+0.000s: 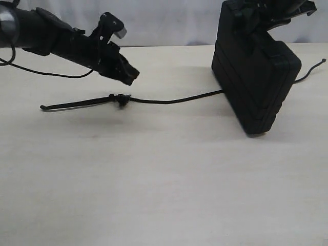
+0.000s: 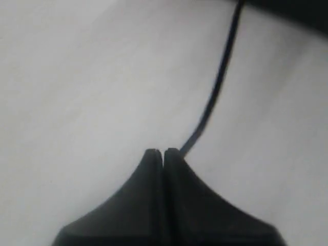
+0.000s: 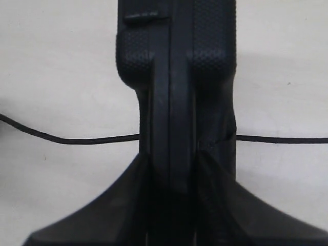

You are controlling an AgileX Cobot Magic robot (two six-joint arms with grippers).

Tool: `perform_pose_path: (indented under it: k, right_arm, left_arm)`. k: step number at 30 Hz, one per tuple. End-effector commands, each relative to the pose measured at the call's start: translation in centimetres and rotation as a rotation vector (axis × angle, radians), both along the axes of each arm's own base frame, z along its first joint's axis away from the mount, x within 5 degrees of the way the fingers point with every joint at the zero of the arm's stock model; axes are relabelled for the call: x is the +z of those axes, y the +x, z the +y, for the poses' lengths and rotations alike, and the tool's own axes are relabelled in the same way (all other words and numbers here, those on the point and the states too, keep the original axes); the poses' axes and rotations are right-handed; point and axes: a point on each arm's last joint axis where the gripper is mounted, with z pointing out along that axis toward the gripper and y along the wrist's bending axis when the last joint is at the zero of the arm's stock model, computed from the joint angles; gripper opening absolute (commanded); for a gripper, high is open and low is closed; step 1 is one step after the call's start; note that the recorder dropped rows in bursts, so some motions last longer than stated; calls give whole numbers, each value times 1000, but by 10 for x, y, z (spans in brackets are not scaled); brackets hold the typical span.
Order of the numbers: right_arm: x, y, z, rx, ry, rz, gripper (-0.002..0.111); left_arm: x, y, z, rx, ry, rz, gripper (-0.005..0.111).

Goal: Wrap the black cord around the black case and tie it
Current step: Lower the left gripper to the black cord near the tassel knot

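Two pairs of jaws are at work. The right jaws are clamped on the top of the black case [image 1: 256, 77], holding it tilted on its lower corner near the far right corner of the desk [image 1: 164, 195]. The black cord [image 1: 174, 100] lies slack across the desk from a free end at the left, through its knot [image 1: 120, 100], to the foot of the case, and shows again beyond it toward the right edge.

The left jaws are pressed together close above the knot. The left wrist view shows the cord running out from just behind one tip, but I cannot tell whether it is pinched.

The cord looks light, limp and thin, and likely to slide through a loose pinch. The knot is probably the surest hold, since the lump would stop it slipping. The case looks rigid and pebbled, so a firm clamp should steady it for winding.
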Motion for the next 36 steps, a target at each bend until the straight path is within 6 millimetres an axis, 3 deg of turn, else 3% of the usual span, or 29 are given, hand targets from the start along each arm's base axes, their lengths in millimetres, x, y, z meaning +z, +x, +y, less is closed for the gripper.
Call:
perform_pose_path:
  k: [1,2,4,7,11,15,20,27,30,36]
  right_arm:
    - [-11,-3,2,26,1,74,4]
    - [-11,-3,2,26,1,74,4]
    - [-11,-4,2,29,1,85,4]
    - [-14,-5,2,39,-3,97,4]
    - [-21,-5,2,39,-3,115,4]
    - [-28,-2,2,39,-3,130,4]
    - [-35,0,2,35,-2,144,4]
    - [-35,0,0,31,-16,140,4]
    - [-35,1,0,29,-18,134,4]
    - [-35,1,-1,27,-20,132,4]
  left_arm:
    - [11,-11,-21,-15,-372,251,0]
    - [10,-15,-27,-51,-411,284,0]
    - [1,-17,-32,-115,-304,188,3]
    - [-13,-4,-10,-92,136,-42,29]
    - [-24,10,17,107,393,-83,45]
    - [-30,24,36,200,539,10,44]
    - [-45,32,39,109,608,275,44]
    - [-79,35,27,-3,619,276,44]
    - [-85,30,20,-89,649,275,42]
    - [-85,17,16,-100,668,397,0]
